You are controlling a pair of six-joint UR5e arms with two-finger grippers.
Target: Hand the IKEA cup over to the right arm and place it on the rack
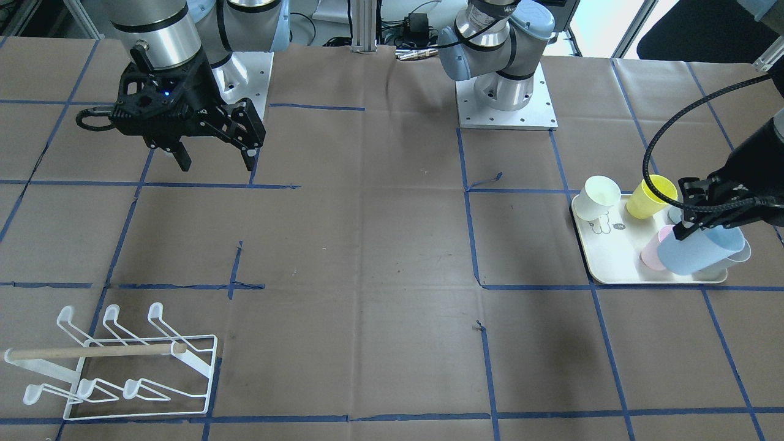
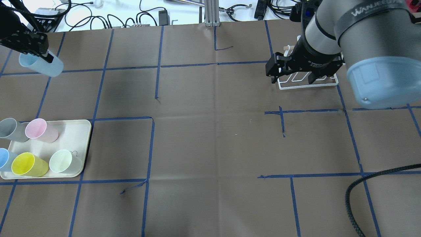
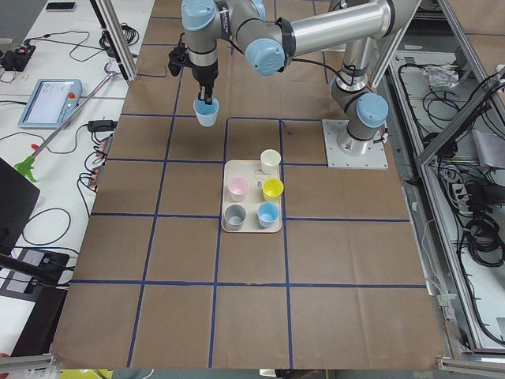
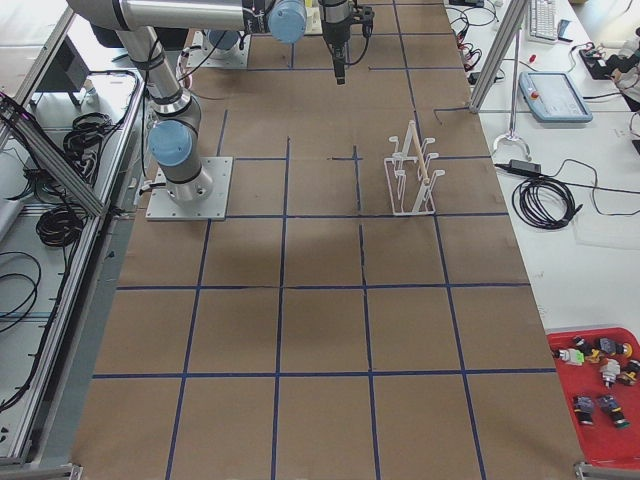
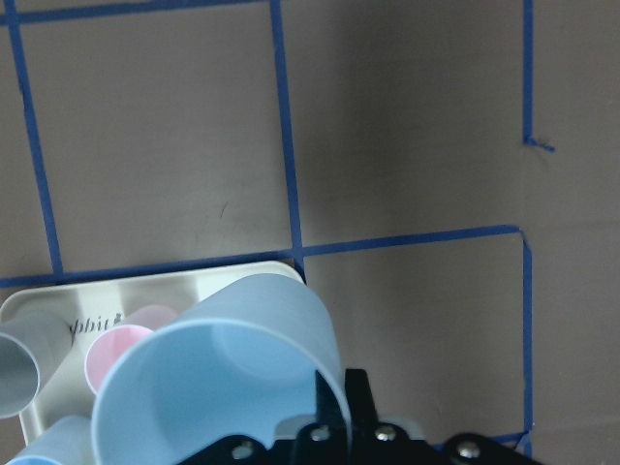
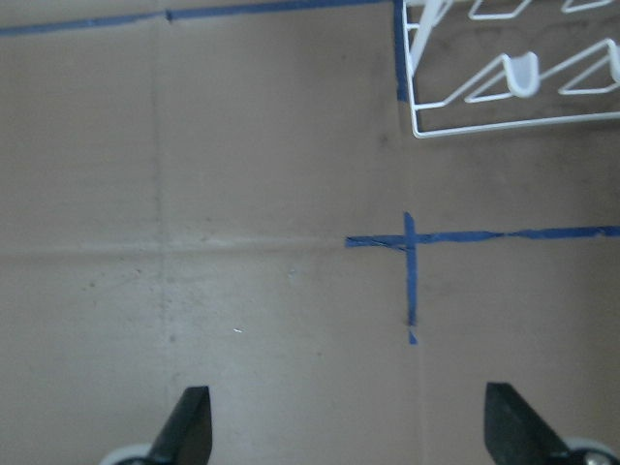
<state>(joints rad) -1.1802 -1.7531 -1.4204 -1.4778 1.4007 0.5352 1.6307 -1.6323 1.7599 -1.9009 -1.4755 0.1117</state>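
We have the left gripper (image 1: 681, 231) pinching the pale blue cup (image 1: 704, 248) by its rim, held clear of the tray (image 1: 612, 260) at far left. Right gripper (image 1: 215, 160) hangs spread wide near the rack (image 1: 92, 351), far right, likely ready to receive.

A black band (image 2: 371, 11) on my right arm (image 2: 378, 36) carries white capitals that I read as "WANJEE", with the rest running out of the overhead view. The small white lettering on the black collar (image 2: 315, 61) at that arm's wrist is too fine for me to make out. On the cream tray (image 5: 145, 288), my left wrist camera catches dark letters ending in "bbit", their start hidden behind a grey cup (image 5: 24, 363).
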